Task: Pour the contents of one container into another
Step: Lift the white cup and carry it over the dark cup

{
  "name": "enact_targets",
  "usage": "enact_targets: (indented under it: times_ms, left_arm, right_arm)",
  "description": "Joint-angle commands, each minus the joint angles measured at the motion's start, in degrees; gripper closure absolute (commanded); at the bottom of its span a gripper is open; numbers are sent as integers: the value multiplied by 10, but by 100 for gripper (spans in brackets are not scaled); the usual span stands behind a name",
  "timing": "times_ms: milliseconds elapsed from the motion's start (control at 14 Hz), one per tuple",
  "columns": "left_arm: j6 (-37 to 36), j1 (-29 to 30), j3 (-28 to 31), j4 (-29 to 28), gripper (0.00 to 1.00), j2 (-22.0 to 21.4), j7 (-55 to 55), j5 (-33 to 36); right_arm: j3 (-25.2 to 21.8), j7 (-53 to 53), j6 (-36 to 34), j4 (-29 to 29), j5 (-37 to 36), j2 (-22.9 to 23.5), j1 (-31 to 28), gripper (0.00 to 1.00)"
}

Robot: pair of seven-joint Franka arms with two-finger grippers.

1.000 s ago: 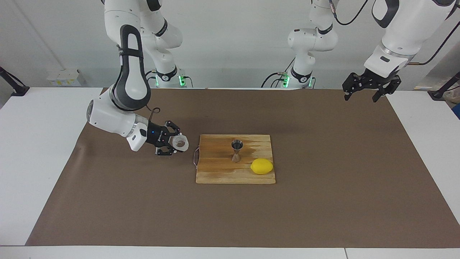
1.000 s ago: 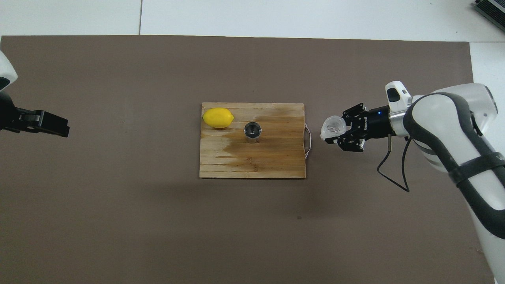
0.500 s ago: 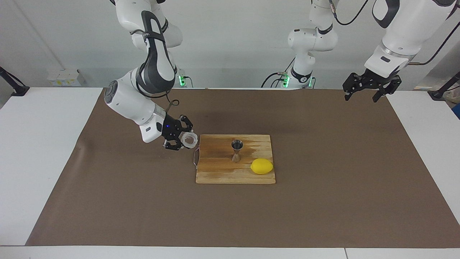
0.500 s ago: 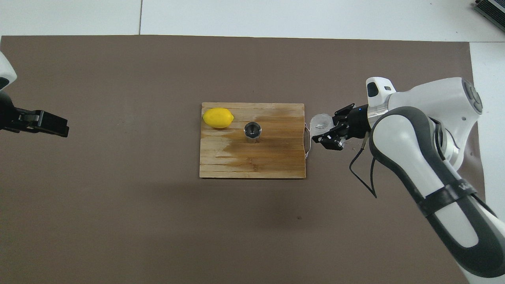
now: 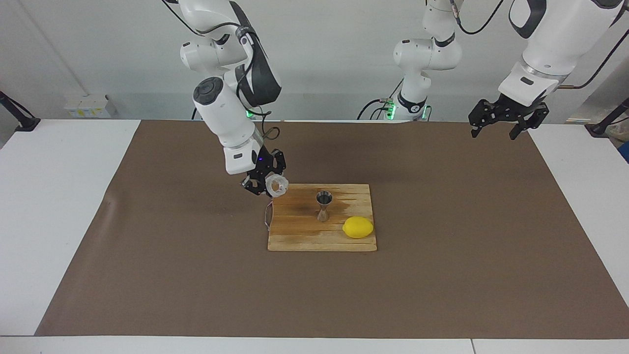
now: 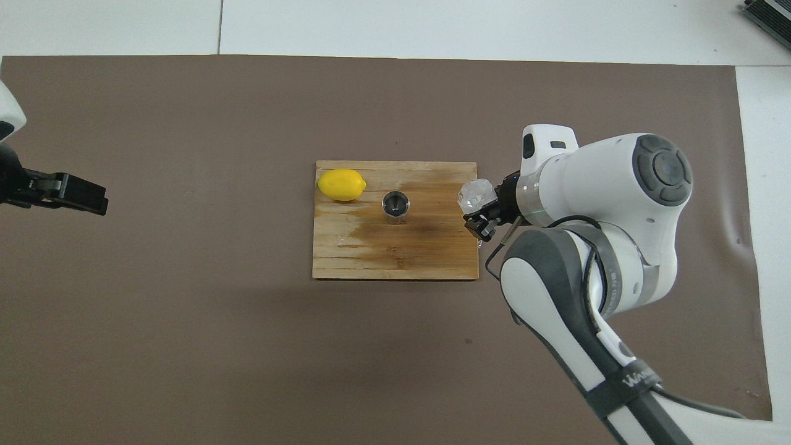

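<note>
Your right gripper [image 5: 269, 182] is clamped on the translucent cup [image 5: 276, 185], up in the air over the corner of the cutting board [image 5: 300, 236] at the right arm's end, cup mouth tipped sideways. The jigger [image 5: 323, 206] stands upright mid-board, well apart from the cup, toward the left arm's end; a lemon [image 5: 357, 227] sits just beside it. You likely need to carry the cup along the board until it's over the jigger's mouth. Left gripper [image 5: 501, 118] waits spread apart, holding nothing, over the mat's edge.
</note>
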Motion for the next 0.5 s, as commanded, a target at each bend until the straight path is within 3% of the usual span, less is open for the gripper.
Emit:
enact_targets:
  times_ms: [0, 429]
  left_arm:
    - [6, 5, -3, -20, 0, -16, 2, -5]
    - [6, 5, -3, -20, 0, -16, 2, -5]
  right_arm:
    - [0, 38, 14, 3, -50, -4, 15, 94]
    - [5, 64, 33, 14, -150, -2, 65, 97]
